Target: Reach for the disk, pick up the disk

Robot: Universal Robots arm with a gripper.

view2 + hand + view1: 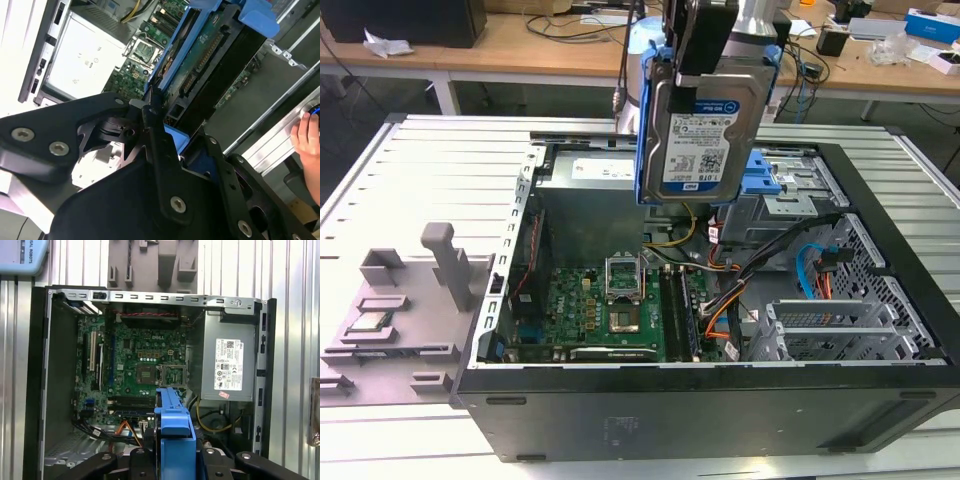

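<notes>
Clamped by its flat faces in the gripper's (705, 62) closed fingers, the disk (700, 135) hangs upright in open air above the opened computer case (880, 300), well clear of its walls and green motherboard (145, 367).

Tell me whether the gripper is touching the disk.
Touching. In the exterior view the gripper clamps the top edge of the disk, which hangs lifted above the open computer case. In the first wrist view its blue bracket sits between the fingers.
</notes>
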